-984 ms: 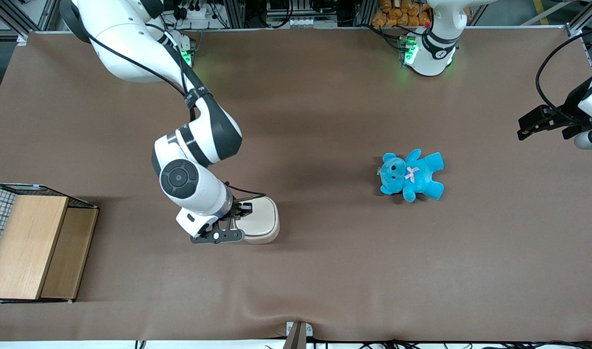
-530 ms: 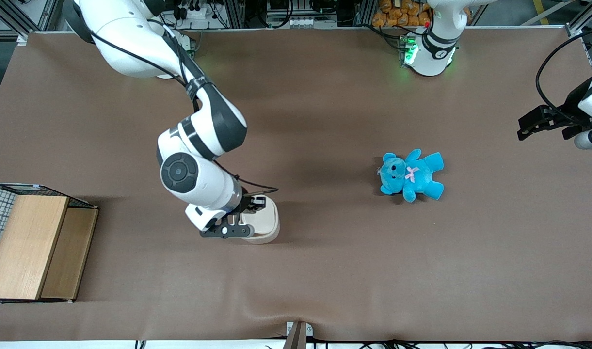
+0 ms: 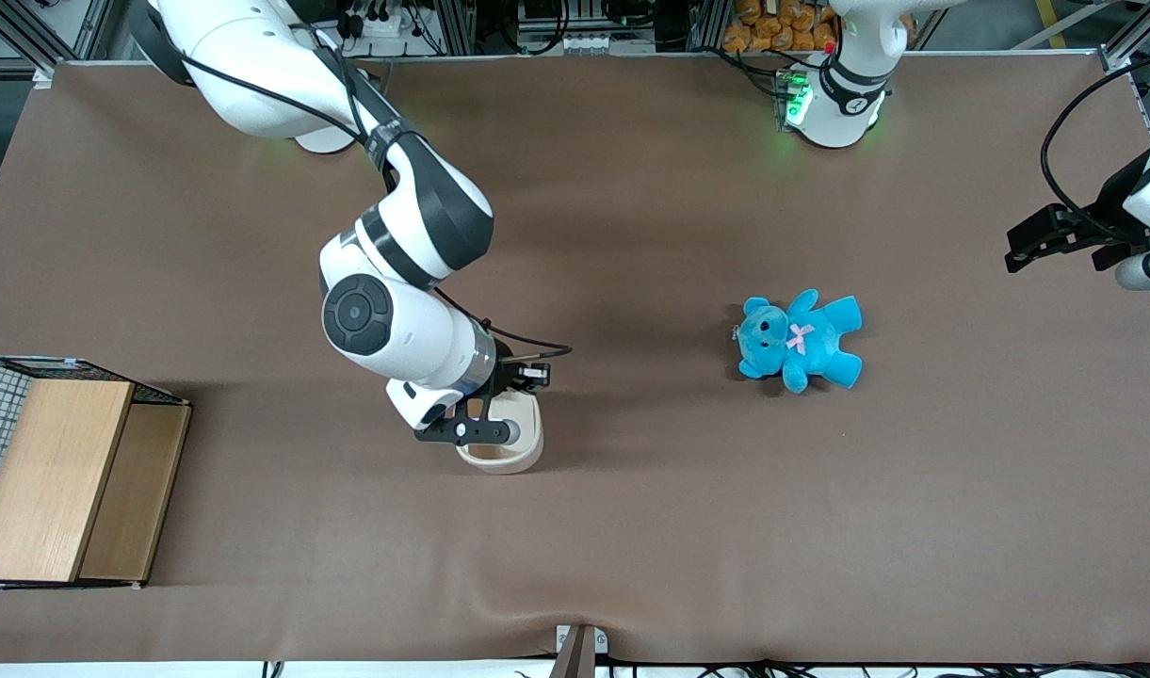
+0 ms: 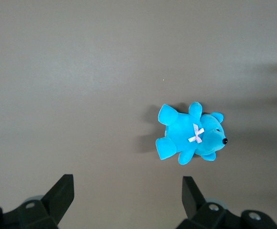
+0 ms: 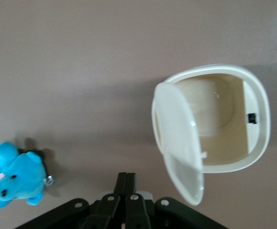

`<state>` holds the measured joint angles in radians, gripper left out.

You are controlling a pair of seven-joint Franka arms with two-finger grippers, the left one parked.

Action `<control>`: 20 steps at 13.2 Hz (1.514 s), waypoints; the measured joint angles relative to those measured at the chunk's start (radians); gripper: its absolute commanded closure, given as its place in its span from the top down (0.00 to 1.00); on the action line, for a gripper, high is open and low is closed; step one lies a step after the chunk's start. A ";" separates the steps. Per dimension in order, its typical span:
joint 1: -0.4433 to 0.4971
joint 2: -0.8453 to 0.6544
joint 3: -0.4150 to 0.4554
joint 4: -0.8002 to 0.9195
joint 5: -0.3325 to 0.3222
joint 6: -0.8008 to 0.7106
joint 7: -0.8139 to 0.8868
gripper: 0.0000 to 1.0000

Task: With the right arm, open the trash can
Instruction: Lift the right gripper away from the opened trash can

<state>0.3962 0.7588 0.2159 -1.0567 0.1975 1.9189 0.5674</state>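
Note:
The cream-white trash can [image 3: 520, 450] stands on the brown table, with the right arm's wrist over most of it. In the right wrist view the trash can [image 5: 255, 143] is open. Its flat lid [image 5: 179, 143] is swung up on edge and the tan inside [image 5: 217, 129] shows. My gripper [image 3: 493, 407] hangs just above the can's top. In the wrist view the gripper [image 5: 127, 183] has its two black fingers pressed together with nothing between them, close beside the raised lid and apart from it.
A blue teddy [image 3: 799, 339] lies toward the parked arm's end of the table; it also shows in the left wrist view [image 4: 190, 136] and the right wrist view [image 5: 12, 179]. A wooden box with wire mesh [image 3: 66, 480] sits at the working arm's end.
The gripper has swept across the can's top toward the teddy's side and slightly farther from the front camera. The lid, flat a second ago, has swung up and the can is open.

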 measured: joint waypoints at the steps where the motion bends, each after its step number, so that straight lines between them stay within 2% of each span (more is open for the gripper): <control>1: -0.007 -0.003 0.014 0.005 0.001 -0.019 0.008 0.33; 3: -0.057 -0.011 0.064 0.012 0.001 -0.067 0.014 0.52; 6: -0.175 -0.024 0.166 0.016 0.001 -0.177 0.013 0.61; 7: -0.202 -0.037 0.190 0.024 0.001 -0.206 0.012 0.67; 8: -0.219 -0.062 0.201 0.028 0.002 -0.235 0.013 0.70; 13: -0.287 -0.177 0.204 0.028 0.003 -0.437 0.013 1.00; 17: -0.370 -0.194 0.203 0.028 -0.019 -0.497 -0.012 1.00; 20: -0.380 -0.253 0.204 0.024 -0.151 -0.541 -0.019 1.00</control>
<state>0.0163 0.5060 0.4199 -1.0327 0.0468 1.3776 0.5485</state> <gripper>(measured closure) 0.000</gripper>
